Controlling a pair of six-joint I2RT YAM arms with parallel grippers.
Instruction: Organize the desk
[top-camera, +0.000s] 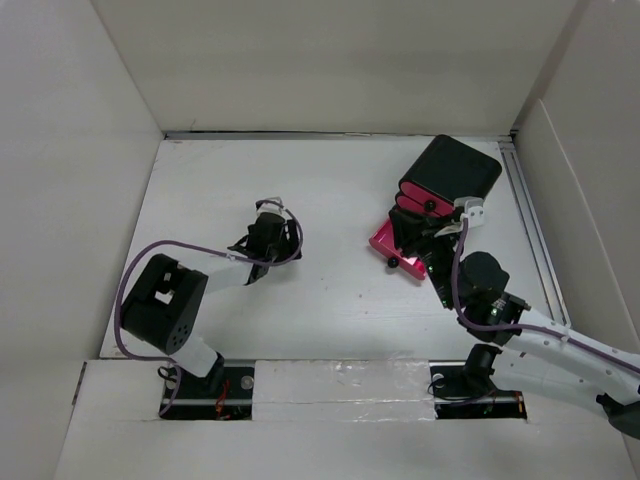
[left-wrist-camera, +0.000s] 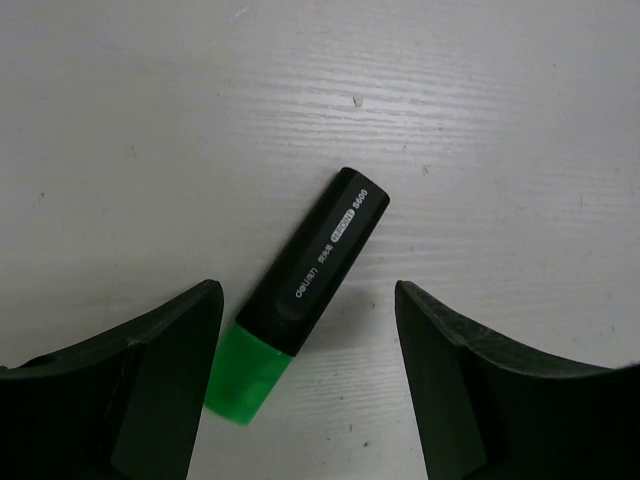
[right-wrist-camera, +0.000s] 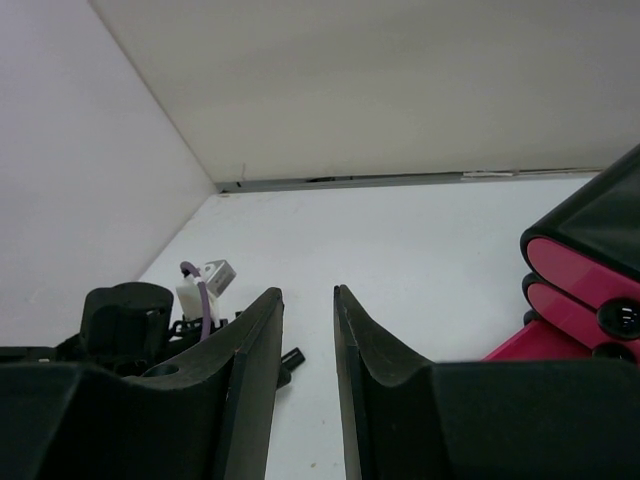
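Bench (top-camera: 340, 200): white, flat, filling the walled enclosure beneath both arms.
Left claw (left-wrist-camera: 308, 292): released, fingers either side of a black highlighter (left-wrist-camera: 318, 265) with a green end, which lies flat on the bench and touches neither finger.
Right claw (right-wrist-camera: 308, 300): parted narrowly, nothing between, near a black drawer box (top-camera: 455, 170) with its lowest pink drawer (top-camera: 385, 240) pulled out.
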